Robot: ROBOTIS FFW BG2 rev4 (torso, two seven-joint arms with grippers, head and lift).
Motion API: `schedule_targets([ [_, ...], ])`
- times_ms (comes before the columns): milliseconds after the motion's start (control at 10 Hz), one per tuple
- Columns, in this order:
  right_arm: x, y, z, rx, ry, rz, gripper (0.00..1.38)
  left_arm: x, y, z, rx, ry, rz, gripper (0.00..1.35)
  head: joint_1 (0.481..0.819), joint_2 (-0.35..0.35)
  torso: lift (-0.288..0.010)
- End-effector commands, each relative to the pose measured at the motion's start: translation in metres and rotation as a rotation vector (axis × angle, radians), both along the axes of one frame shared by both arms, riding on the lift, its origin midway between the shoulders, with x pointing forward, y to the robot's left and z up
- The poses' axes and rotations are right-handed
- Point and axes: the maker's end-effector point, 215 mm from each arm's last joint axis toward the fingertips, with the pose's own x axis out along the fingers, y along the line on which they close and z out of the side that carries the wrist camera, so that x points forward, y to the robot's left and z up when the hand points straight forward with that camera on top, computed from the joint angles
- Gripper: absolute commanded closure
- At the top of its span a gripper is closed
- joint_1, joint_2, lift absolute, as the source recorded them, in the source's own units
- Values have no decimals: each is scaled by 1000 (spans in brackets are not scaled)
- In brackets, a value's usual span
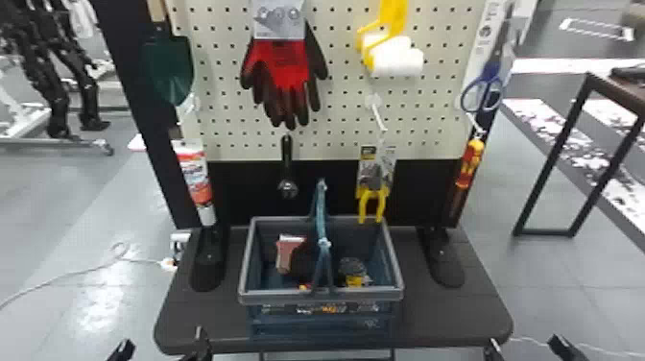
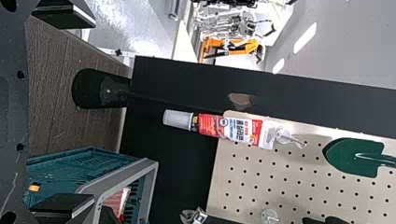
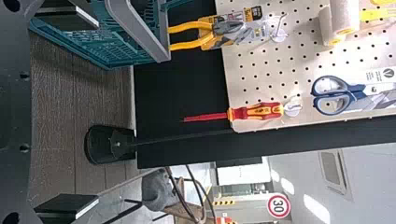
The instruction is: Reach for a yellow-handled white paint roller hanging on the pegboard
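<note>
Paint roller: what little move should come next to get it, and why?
I'd probably lift the right claw toward the paint roller: its fingers stand open low on the head view's right, and the roller hangs high on the right half of the pegboard.

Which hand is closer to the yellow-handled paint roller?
Right. The right hand is low, below and somewhat right of the paint roller; the left hand is equally low but farther across, past the basket's left side.

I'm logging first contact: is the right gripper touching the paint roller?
Apart. In the head view the paint roller hangs high on the pegboard, the right gripper well below it.
</note>
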Motion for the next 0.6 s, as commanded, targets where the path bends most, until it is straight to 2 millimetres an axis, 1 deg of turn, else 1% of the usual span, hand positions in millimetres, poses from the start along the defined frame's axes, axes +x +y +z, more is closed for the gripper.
schedule_targets([
  [0,0,1,0,5,0,-2,-1,0,0,0,0,0,0,-2,549,0,-100],
  [500,0,1,0,5,0,-2,-1,0,0,0,0,0,0,-2,549,0,-100],
])
